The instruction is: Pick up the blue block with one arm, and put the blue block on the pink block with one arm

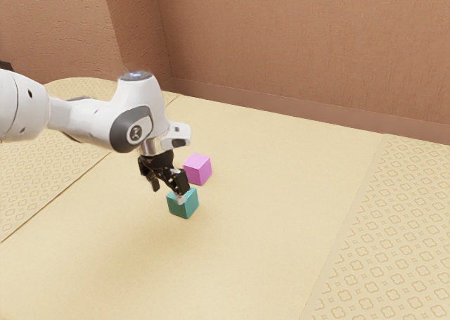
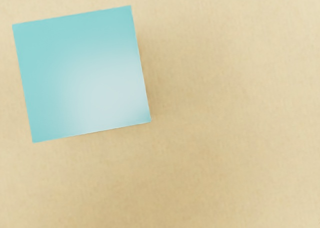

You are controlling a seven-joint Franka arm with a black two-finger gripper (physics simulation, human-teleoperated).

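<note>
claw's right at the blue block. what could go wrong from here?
1. In the wrist view the blue block sits off-centre and skewed, so the claw may come down on an edge and push it instead of gripping.
2. The pink block stands close beside the blue one; a descent or lift could knock it.

Just above the blue block (image 1: 183, 205), the pincer (image 1: 169, 186), jaws apart; pink block (image 1: 197, 169) just beside.
</note>
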